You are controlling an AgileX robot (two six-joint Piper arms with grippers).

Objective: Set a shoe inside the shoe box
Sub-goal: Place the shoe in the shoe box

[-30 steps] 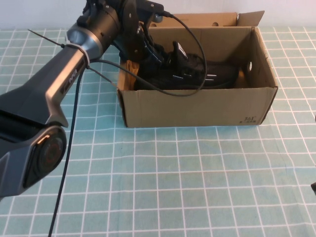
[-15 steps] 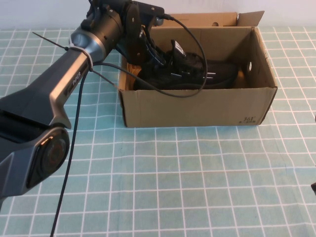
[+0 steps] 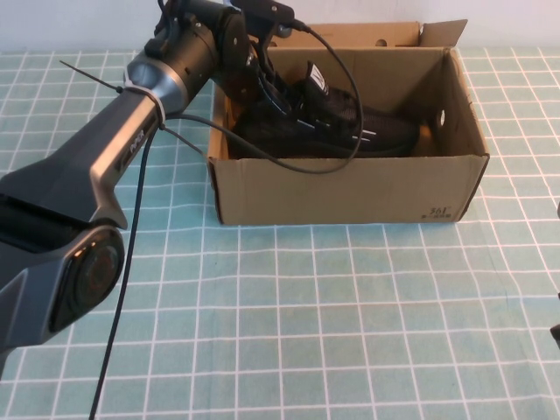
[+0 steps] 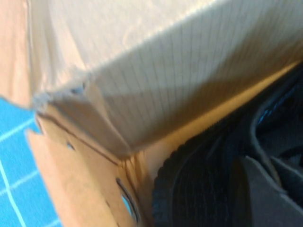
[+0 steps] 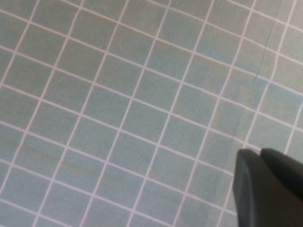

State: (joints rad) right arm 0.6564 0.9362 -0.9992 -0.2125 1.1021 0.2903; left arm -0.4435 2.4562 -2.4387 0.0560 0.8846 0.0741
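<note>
My left end effector (image 3: 278, 98) is closed, inside the box (image 3: 350, 188) at the shoe's (image 3: 350, 127) heel; hold unclear. Shoe lies in the box: only withdrawing left. Right end effector (image 5: 267, 189), closed, empty, hangs over the desk (image 3: 350, 332)

Plain brown cardboard shoe box (image 3: 350, 188) with small black print; black shoe (image 3: 337, 127), white dash marks and white tongue logo; teal tablecloth (image 3: 332, 324) gridded in white lines.

A robot test bench: teal checked tablecloth (image 3: 350, 332) against a plain pale wall (image 3: 79, 22).
</note>
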